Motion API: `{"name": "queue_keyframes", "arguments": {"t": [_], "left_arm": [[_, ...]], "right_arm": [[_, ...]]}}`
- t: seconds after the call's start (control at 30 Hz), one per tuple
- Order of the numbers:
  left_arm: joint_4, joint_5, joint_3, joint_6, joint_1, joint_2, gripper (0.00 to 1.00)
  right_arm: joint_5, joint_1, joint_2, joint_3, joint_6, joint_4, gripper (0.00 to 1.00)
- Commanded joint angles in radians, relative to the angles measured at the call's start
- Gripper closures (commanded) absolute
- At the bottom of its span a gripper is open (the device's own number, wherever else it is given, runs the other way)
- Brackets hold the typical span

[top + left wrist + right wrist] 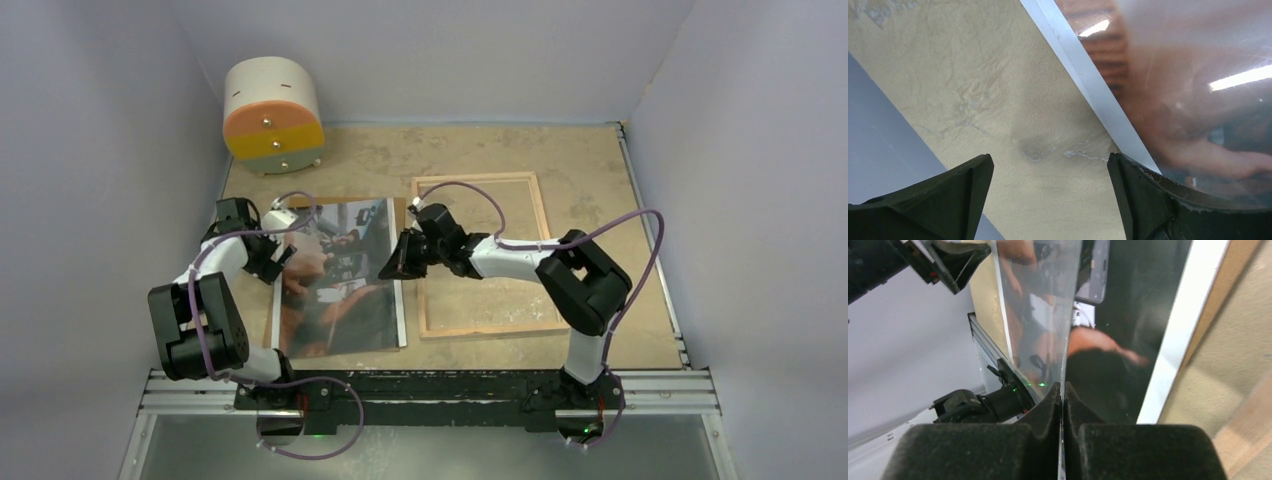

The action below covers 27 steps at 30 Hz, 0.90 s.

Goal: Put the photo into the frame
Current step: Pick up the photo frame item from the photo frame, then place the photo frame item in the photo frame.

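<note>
The photo (340, 290) lies face up on the table, left of centre, dark with orange-red patches and a white border. My right gripper (393, 268) is at its right edge. In the right wrist view that gripper (1063, 387) is shut on the thin glossy edge of a clear sheet, which rises from between the pads. My left gripper (283, 255) is at the photo's left edge and stands open (1048, 162) over bare table, its right finger at the white border of the photo (1198, 90). The frame (495, 330) lies flat just right of the photo, wooden rim up.
A brown board (400, 207) shows under the photo's far right corner and past its border (1213, 305). A round white drum with orange and yellow drawers (272, 115) stands at the back left. Walls close in both sides, and a metal rail (430, 390) runs along the near edge.
</note>
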Motion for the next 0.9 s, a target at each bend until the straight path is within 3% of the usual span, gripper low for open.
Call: {"name": "queue_keyframes", "arguments": {"t": [0.0,0.17,0.27,0.5,0.7,0.87], "left_arm": [[-0.114,0.031,0.127,0.005,0.003,-0.04,0.03],[-0.207,0.053,0.291,-0.016,-0.003,-0.052,0.0],[-0.256,0.055,0.358,-0.051,-0.074,-0.051,0.0],[-0.232,0.053,0.405,-0.246,-0.411,0.021,0.0],[-0.149,0.048,0.506,-0.399,-0.643,0.187,0.0],[-0.111,0.076,0.675,-0.533,-0.721,0.348,0.01]], "right_arm": [[-0.023,-0.076,-0.068,0.032,-0.08,-0.046,1.0],[-0.097,-0.222,-0.181,0.004,-0.216,-0.183,1.0],[-0.074,-0.283,-0.247,0.035,-0.365,-0.358,1.0],[0.244,-0.385,-0.363,0.1,-0.616,-0.755,1.0],[0.474,-0.439,-0.494,0.07,-0.639,-0.86,1.0],[0.546,-0.47,-0.568,0.047,-0.649,-0.908,1.0]]}}
